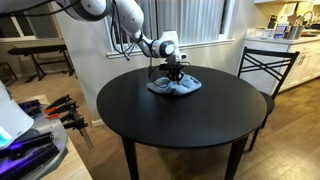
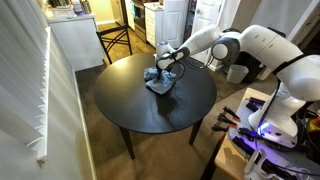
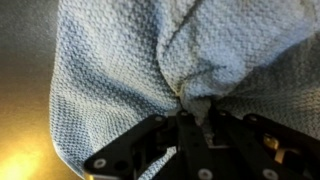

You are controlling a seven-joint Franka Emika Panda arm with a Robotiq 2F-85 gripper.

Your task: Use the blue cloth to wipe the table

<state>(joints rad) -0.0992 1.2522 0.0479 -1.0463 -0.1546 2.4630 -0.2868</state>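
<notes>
The blue cloth (image 1: 175, 87) lies crumpled on the far part of the round black table (image 1: 180, 120); it also shows in an exterior view (image 2: 160, 82). My gripper (image 1: 174, 72) points straight down onto it, also seen in an exterior view (image 2: 162, 70). In the wrist view the cloth (image 3: 120, 70) fills the picture, and its folds bunch up between the black fingers of my gripper (image 3: 190, 108), which is shut on it.
A black chair (image 1: 262, 70) stands beyond the table's far edge. White cabinets (image 2: 75, 40) stand by the table. Clamps and tools (image 1: 60, 110) lie on a side surface near the robot base.
</notes>
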